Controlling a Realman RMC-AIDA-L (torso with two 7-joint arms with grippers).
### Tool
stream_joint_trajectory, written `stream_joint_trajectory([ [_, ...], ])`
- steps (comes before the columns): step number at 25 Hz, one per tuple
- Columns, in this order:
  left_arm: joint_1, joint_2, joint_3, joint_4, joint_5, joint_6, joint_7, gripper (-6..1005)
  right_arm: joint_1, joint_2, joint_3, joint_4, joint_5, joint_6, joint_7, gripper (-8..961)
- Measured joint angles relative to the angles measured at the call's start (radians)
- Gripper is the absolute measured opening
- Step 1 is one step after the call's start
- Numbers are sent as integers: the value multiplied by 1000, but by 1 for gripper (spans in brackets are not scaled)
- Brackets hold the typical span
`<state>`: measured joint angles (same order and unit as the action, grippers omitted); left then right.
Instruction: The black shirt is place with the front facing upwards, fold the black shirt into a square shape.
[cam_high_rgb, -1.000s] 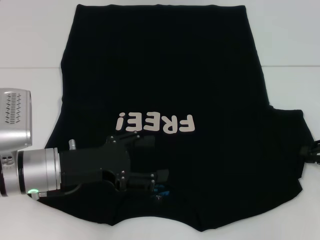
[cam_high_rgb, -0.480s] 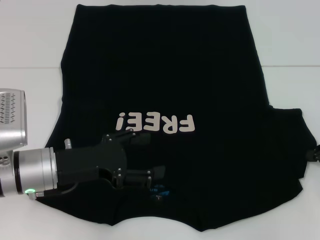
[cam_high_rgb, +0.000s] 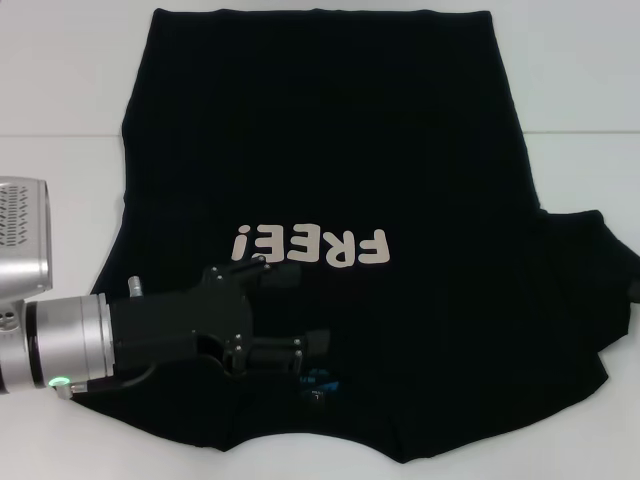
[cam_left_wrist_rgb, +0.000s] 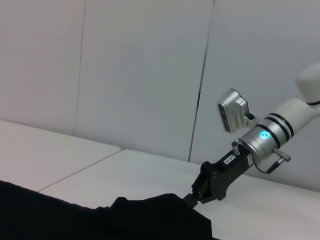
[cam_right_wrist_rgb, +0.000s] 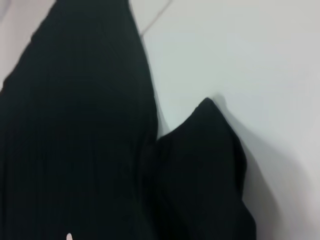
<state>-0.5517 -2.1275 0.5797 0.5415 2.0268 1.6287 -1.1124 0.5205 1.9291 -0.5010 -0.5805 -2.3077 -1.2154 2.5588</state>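
Observation:
The black shirt (cam_high_rgb: 330, 150) lies spread on the white table, front up, with its pale "FREE!" lettering (cam_high_rgb: 308, 246) and bluish neck label (cam_high_rgb: 322, 383) toward me. My left gripper (cam_high_rgb: 312, 312) hovers open over the shirt's chest, just above the collar, with nothing between its fingers. The left wrist view shows my right gripper (cam_left_wrist_rgb: 194, 198) at the edge of the shirt's right sleeve (cam_high_rgb: 590, 270), shut on the fabric. In the head view that gripper is almost off the right edge. The same sleeve (cam_right_wrist_rgb: 205, 165) shows in the right wrist view, beside the shirt's body (cam_right_wrist_rgb: 75, 125).
The white table (cam_high_rgb: 60, 90) surrounds the shirt, with a seam line (cam_high_rgb: 60, 136) running across it. A pale wall (cam_left_wrist_rgb: 140, 75) stands behind the table.
My left gripper has drawn back slightly to the left. The right gripper has slid rightward out of the head view, and the right sleeve's edge has stretched out to the right with it.

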Motion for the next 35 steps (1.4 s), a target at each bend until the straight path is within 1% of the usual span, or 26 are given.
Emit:
stream_joint_trajectory([
  [7, 1, 0, 0, 0, -7, 9, -6, 915, -8, 0, 59, -2, 4, 16, -77, -1],
  [16, 1, -4, 0, -2, -20, 21, -8, 915, 7, -9, 62, -6, 5, 87, -160, 0],
  [21, 4, -6, 0, -4, -33, 27, -12, 915, 17, -5, 62, -16, 5, 120, -203, 0],
  [25, 10, -6, 0, -8, -44, 28, -21, 915, 21, -5, 58, -16, 5, 128, -209, 0],
  [30, 11, -1, 0, -27, -59, 36, -21, 915, 21, -4, 59, -16, 5, 89, -216, -1],
  [35, 10, 1, 0, -28, -61, 42, -23, 915, 35, 0, 59, -16, 51, -19, -261, 0],
])
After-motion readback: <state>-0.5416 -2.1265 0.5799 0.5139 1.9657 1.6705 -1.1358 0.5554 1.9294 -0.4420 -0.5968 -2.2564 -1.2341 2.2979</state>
